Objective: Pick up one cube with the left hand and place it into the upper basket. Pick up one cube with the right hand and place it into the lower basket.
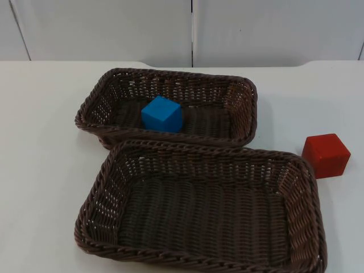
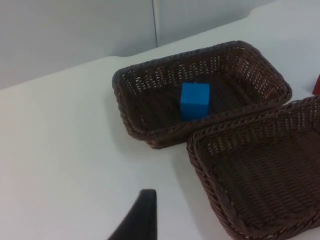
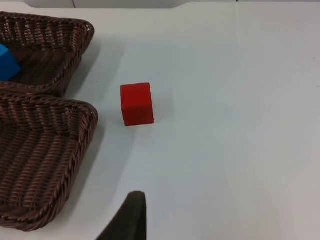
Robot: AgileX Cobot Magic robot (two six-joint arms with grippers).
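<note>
Sitting on bare surface just beside the lower basket rim, the red cube is unboxed; the blue cube lies inside the upper basket; either pincer's state I cannot tell.

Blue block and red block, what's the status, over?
Blue block sits in upper basket. Red block on table, beside lower basket. Nothing blocking it.

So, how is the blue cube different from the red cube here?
The blue cube lies inside the upper basket; the red cube sits on the bare white table, right of the lower basket. Blue is placed, red is not yet. Both look alike in shape and size.
</note>
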